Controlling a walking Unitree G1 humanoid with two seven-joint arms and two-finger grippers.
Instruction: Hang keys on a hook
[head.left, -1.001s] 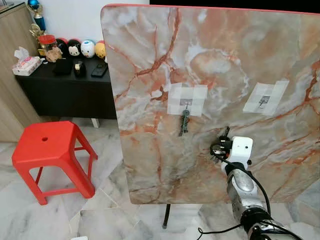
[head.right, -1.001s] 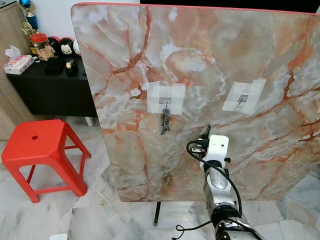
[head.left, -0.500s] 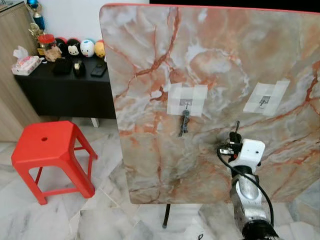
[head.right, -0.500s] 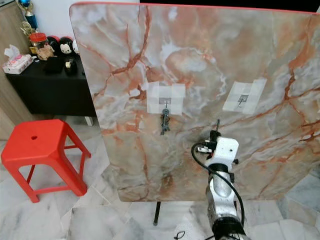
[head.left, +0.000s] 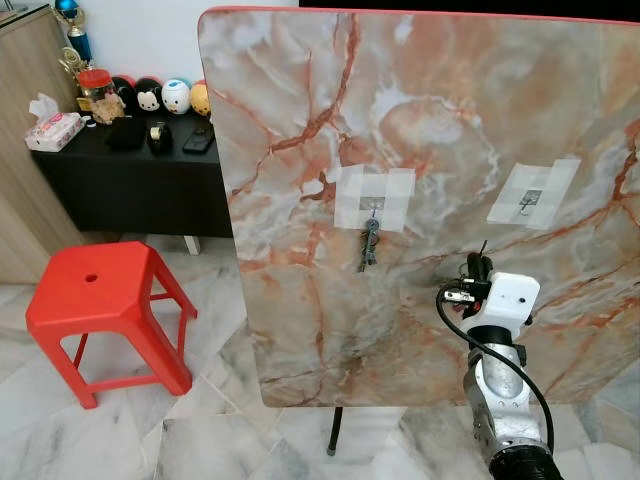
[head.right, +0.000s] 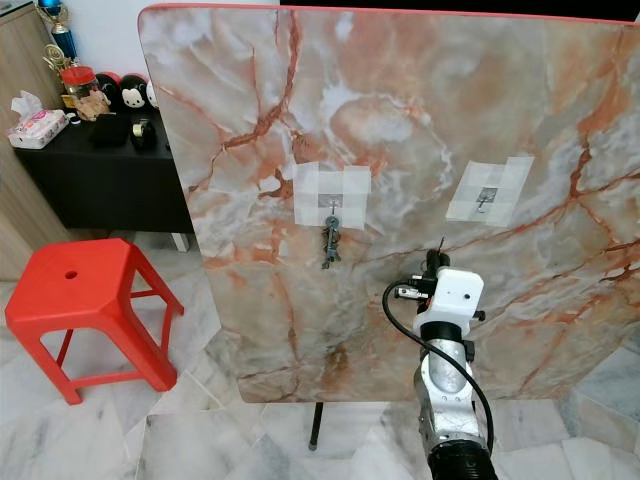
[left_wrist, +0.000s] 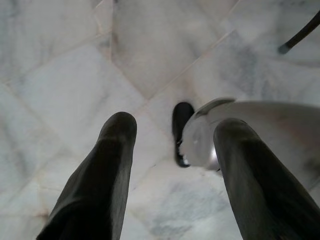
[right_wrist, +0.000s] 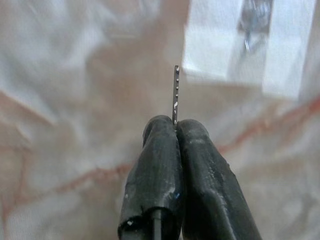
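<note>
**Key pinched in right gripper, below the free hook**

The right gripper (right_wrist: 175, 131) is raised in front of an upright marble slab (head.left: 420, 120), its two black fingers (right_wrist: 155, 165) pressed together on a thin key (right_wrist: 175, 95). The key's toothed blade sticks straight out past the fingertips, edge-on to the wrist camera. In the head views the gripper (head.right: 435, 262) sits near the slab's lower right part, pointing up at its face.

Two hooks are fixed to the slab, each under a patch of pale tape. The right hook (head.left: 530, 203) is bare; it lies above the gripper and a little to the right, apart from the key's tip. In the right wrist view the hook (right_wrist: 252, 20) shows blurred, beyond the blade and off to one side. The left hook (head.left: 373, 206) already carries a bunch of keys (head.left: 369, 245) hanging down, well left of the gripper.

The left gripper (left_wrist: 172, 145) hangs over the marble floor (left_wrist: 60, 70), its fingers spread apart and holding nothing.

A red stool (head.left: 95, 295) stands left of the slab.
</note>
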